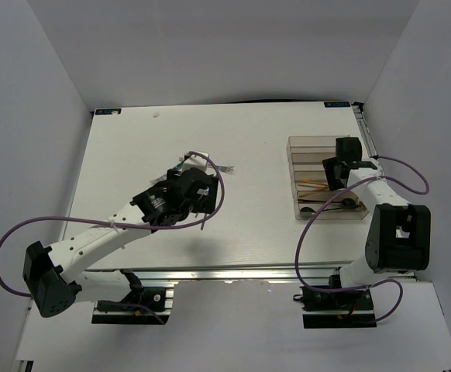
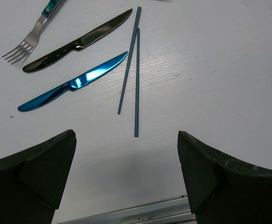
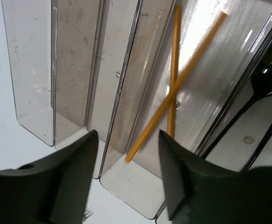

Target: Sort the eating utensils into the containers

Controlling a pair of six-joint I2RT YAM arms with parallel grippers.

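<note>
My left claw (image 2: 125, 140) is wide open and holds nothing; my right claw (image 3: 127, 140) is open too, not as wide, and it is empty.

The loose things lie on the table (image 2: 220, 70) in front of my left claw. Closest are 2 thin blue-grey sticks (image 2: 136, 93); they are close together at the far end and spread a bit at the near end. Their long way points almost straight off from me. The near end of 1 stick sits just ahead of the gap between my fingers; my fingers stand on each side of that line, so I think they would shut across the sticks, not along them.

Left of the sticks lie a blue knife (image 2: 75, 84), a black knife (image 2: 77, 44) and a fork (image 2: 31, 39); all 3 lie slanted.

My left arm is the near one for these; from above it reaches out long to the middle of the table, wrist tipped down. My right arm reaches out, well apart from the loose things; its claw hangs over the tray (image 3: 33, 56). There, 2 orange sticks (image 3: 174, 56) lie crossed in 1 slot; black spoons (image 3: 267, 88) lie in the next; the other slots I see hold nothing.

I think the blue-grey sticks are thin and flat, so they may slip.
</note>
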